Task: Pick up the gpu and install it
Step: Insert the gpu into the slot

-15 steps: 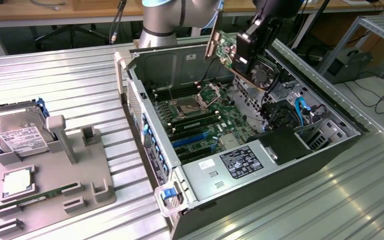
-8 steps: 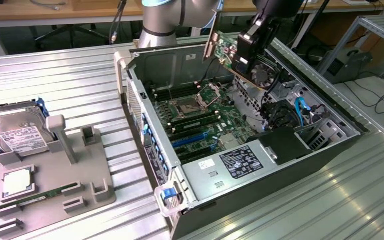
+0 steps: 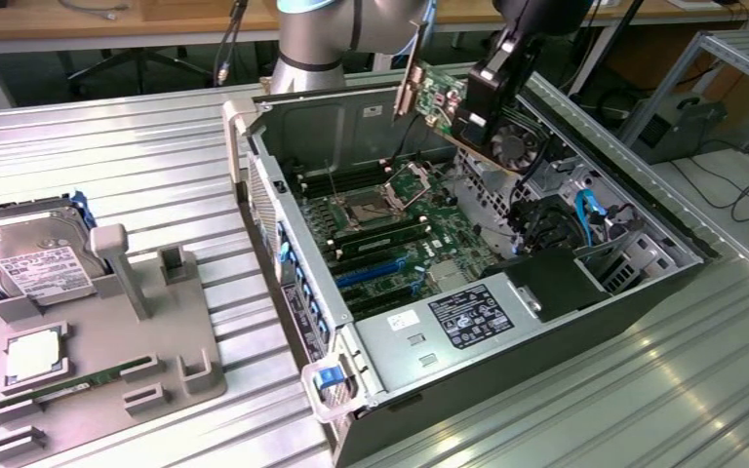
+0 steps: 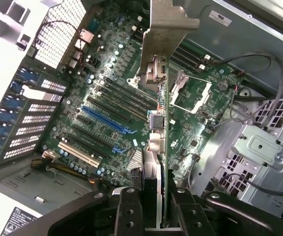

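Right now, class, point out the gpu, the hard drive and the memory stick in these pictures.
gpu (image 3: 437, 93), exterior view, on its green circuit board.
hard drive (image 3: 39, 265), exterior view, on its white label.
memory stick (image 3: 75, 384), exterior view, on the middle of its green strip.

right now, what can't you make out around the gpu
- flat green gpu card with dark round fan: faces, wrist view, seen edge-on; gripped edge hidden by black fingers
- green motherboard: stretch behind the card, exterior view
- white label on silver hard drive: print too small, exterior view

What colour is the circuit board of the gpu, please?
Green; the gpu shows it best in the exterior view.
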Robot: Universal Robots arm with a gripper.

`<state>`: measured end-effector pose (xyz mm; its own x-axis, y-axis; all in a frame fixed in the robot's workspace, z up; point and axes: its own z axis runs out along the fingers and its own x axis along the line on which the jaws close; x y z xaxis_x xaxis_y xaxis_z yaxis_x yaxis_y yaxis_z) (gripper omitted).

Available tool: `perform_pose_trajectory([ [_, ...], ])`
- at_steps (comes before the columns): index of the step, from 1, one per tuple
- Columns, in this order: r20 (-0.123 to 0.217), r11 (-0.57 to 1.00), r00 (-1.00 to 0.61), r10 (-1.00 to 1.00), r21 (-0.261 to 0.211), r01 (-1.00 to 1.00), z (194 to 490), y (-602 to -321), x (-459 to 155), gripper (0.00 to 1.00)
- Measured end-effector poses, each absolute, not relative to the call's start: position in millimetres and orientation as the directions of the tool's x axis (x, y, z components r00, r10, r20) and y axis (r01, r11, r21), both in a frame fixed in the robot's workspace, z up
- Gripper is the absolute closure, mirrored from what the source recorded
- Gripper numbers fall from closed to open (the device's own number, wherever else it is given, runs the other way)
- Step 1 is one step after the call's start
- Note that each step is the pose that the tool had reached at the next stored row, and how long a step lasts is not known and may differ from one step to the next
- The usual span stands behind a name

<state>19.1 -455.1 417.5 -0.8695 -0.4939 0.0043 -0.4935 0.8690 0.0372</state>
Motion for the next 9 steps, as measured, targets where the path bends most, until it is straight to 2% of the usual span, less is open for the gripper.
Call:
perform_pose_trajectory([
  [9,0.004,0.83,-0.83,-0.557,0.037,-0.557,417.4,-455.1,19.1,0.73],
])
